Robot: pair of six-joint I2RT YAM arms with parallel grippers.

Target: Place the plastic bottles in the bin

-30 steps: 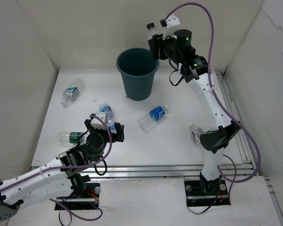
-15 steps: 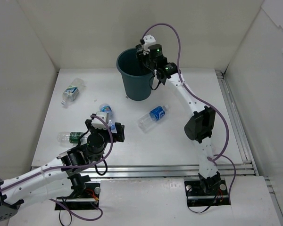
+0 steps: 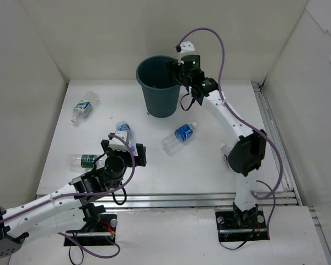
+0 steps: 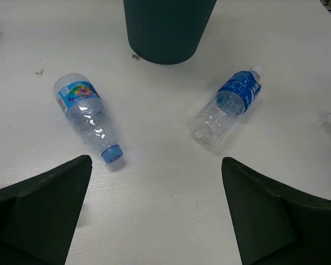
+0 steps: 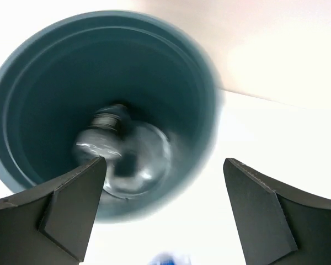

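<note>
The left arm (image 3: 49, 201) lies low, folded, its elbow out to the left of its base and the forearm running forward and to the right. The left gripper (image 3: 123, 150) is angled downward with its jaws spread wide and nothing between them. The right arm (image 3: 231, 118) reaches far forward, its elbow bent above its base and the forearm slanting up and left. The right gripper (image 3: 179, 67) points down, its jaws parted and empty.

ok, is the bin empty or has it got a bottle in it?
Not empty. The right wrist view looks down into the bin and shows one clear bottle inside its walls, blurred.
</note>
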